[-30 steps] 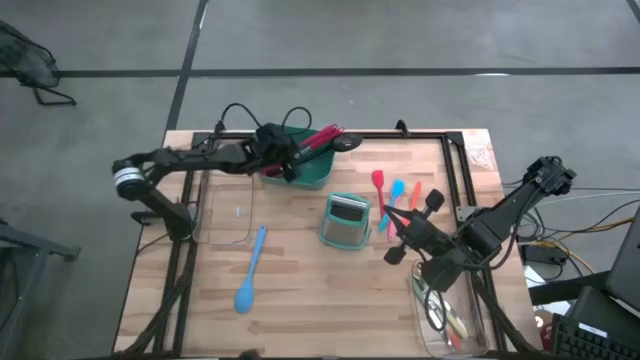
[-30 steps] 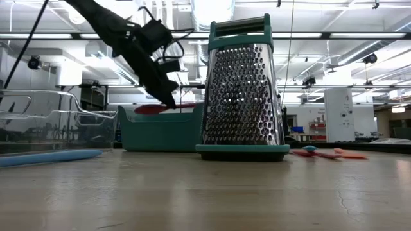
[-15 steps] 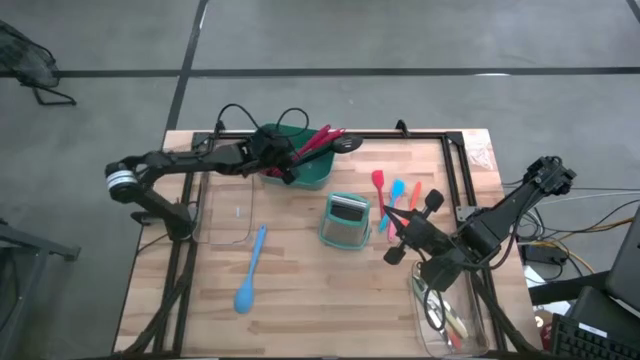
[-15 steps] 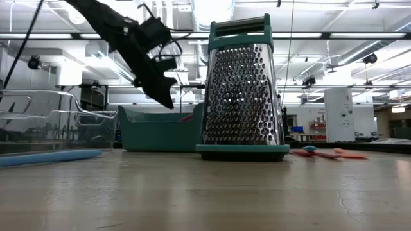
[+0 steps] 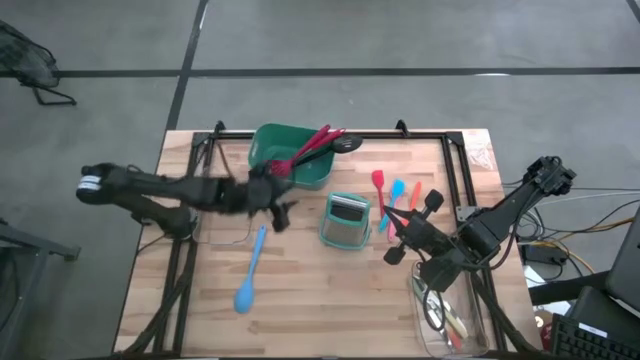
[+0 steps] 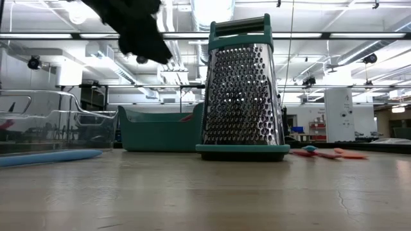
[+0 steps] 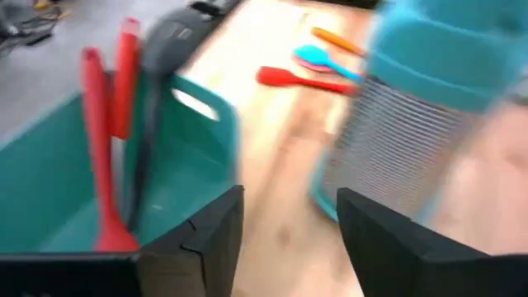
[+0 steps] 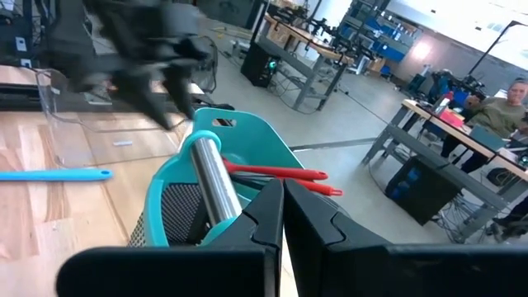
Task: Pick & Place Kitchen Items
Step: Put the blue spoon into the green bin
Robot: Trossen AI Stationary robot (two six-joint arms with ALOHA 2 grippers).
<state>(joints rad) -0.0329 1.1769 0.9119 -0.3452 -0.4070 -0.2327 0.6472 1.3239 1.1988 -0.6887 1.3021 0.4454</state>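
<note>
Kitchen items lie spread across the wooden table [image 5: 300, 290]. Farthest left is one blue spoon [image 5: 250, 270], flat on the boards with its bowl toward the near edge, just beside one clear plastic tray [image 5: 228, 212]. Farther back stands one green tub [image 5: 268, 143] holding two red spoons [image 5: 312, 143] and one black slotted spoon [image 5: 345, 143], the red handles and the black head leaning over the rim (the left wrist view shows the red bowls down at the tub's floor). One teal box grater [image 5: 346, 220] stands upright near the middle. Right of it lie four small utensils close together: one red, one blue, one pink and one orange. A second clear tray [image 5: 440, 315] at the near right corner holds a few pale-handled tools, too small to count.

The left arm stretches level from the left edge across the first tray; the left gripper [image 5: 280, 208] hangs between the tub and the blue spoon, above the table, fingers [image 7: 216, 231] spread apart and empty. The right arm reaches in from the right edge, held high, with the right gripper [image 5: 412, 228] just right of the grater beside the small utensils, its fingers [image 8: 268, 219] pressed together on nothing.
</note>
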